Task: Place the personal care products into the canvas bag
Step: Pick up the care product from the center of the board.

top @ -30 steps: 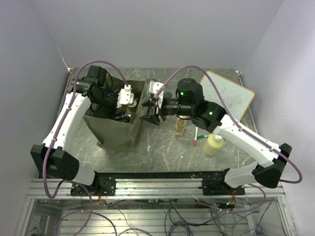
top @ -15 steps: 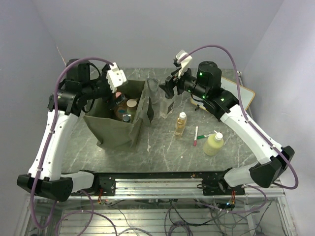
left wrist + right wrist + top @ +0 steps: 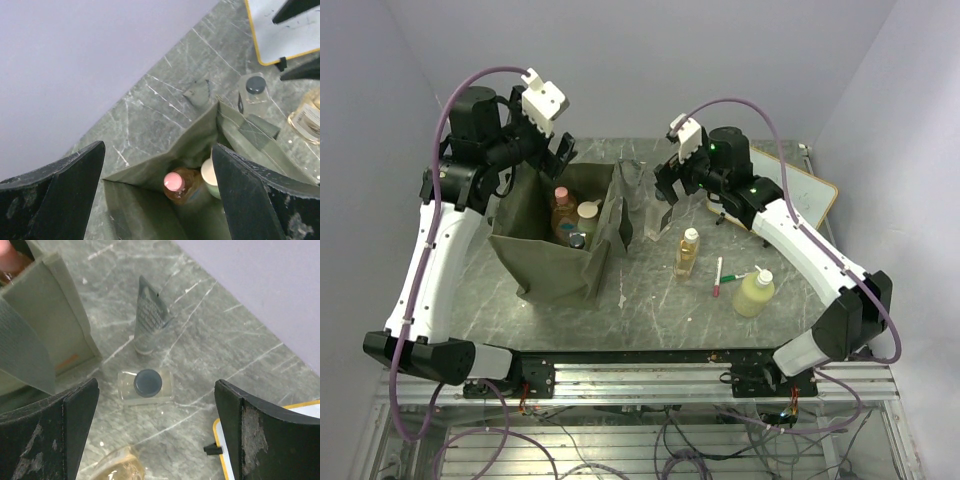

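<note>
My left gripper (image 3: pixel 157 148) gapes wide and empty above the boxy olive-green canvas bag (image 3: pixel 135 205). My right gripper (image 3: pixel 156 384), equally wide and empty, hangs over a square clear dark-capped bottle (image 3: pixel 147 382).

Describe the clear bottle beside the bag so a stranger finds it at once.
Find the olive canvas bag. Just right of it stand a grey tube, a clear bottle and an amber bottle. The clear bottle alone is colourless, with a dark round cap.
</note>
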Robot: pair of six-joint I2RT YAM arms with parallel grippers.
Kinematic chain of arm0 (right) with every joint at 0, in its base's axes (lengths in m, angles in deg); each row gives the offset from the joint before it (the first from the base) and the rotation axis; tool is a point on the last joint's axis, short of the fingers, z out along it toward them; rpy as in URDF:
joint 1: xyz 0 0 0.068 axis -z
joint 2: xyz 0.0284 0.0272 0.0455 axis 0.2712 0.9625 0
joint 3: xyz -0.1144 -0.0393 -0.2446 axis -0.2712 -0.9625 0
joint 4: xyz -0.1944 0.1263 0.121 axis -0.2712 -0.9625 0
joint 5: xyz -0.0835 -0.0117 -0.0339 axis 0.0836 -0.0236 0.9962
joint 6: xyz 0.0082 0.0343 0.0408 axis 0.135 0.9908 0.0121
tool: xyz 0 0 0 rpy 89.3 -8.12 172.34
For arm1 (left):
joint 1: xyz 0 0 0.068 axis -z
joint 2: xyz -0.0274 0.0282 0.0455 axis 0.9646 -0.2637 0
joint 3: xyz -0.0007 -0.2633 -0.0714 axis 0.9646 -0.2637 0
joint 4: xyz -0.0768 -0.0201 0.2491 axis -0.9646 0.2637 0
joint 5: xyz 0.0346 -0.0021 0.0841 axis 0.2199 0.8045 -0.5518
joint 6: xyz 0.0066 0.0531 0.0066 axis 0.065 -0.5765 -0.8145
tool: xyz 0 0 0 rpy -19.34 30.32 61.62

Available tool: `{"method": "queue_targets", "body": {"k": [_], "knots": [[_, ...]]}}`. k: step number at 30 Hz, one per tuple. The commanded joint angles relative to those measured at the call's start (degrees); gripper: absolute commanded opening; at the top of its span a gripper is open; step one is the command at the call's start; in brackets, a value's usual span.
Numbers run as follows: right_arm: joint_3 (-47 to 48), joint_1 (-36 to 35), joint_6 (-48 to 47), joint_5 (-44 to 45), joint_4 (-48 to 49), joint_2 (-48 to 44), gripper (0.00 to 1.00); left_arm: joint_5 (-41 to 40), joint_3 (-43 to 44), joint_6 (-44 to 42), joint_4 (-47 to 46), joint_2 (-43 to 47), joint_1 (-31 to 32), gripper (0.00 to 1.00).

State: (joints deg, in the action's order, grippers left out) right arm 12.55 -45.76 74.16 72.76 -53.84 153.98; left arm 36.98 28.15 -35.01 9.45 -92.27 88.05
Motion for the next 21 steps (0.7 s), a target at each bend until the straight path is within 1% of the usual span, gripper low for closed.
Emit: {"method": "queue_targets", "body": {"k": [1,5,10,14,21], "knots": [[-2.0,0.7,-5.3,-0.1,-1.7,1.0,1.0,-4.5,3.6,0.1,0.0,-0.8,0.3,0.98],[-3.2,1.5,-5.5,-2.2,-1.0,3.1,1.0,-4.5,-0.6,-1.6,-2.2,1.9,0.3,0.98],[0.6,1.5,-6.5,-4.9,-5.1,8.8,1.0,-5.9,-3.0,-2.6,-1.7,4.2,0.3,0.97],[2.8,1.5,-7.5,-7.9,-7.5,11.1,1.0,-5.4,-4.4,-2.8,-1.7,5.6,-0.5,0.97],[5.8,1.5,-6.4,-6.2,-9.5,14.4,1.0,-4.1,-4.1,-3.4,-1.0,5.9,-1.9,0.96]]}}
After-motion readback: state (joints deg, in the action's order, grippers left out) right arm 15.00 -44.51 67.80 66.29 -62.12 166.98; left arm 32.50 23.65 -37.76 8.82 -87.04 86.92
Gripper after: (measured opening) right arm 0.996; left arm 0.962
